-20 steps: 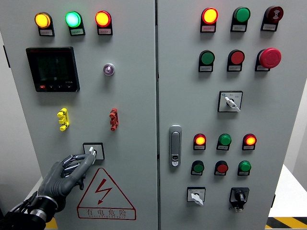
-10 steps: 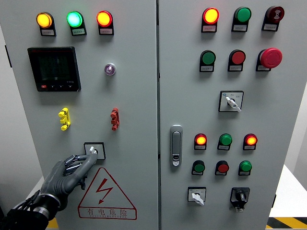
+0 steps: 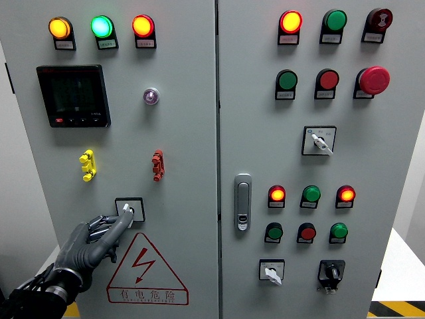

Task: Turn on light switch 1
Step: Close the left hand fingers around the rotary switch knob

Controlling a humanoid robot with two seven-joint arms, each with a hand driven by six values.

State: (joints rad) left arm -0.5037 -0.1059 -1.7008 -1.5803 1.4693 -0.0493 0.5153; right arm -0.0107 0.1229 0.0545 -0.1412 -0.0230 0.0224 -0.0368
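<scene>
The left robot hand (image 3: 89, 242) comes in low, fingers loosely curled, holding nothing, its forefinger tip (image 3: 125, 216) touching the switch (image 3: 129, 210) just above. A warning triangle (image 3: 146, 266) sits beside its right. Bare panel lies above; the door seam (image 3: 216, 159) runs farther right.

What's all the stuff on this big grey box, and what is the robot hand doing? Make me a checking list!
Surface: grey cabinet door, upright, shut.
Job's things: rotary switch on the lower left door, above the warning triangle.
Clutter: nothing seen.
Hands: left hand with a fingertip at the rotary switch knob; right hand not seen.
Cables: nothing seen.
Surroundings: lit indicator lamps, display, red emergency button, door handle.
</scene>
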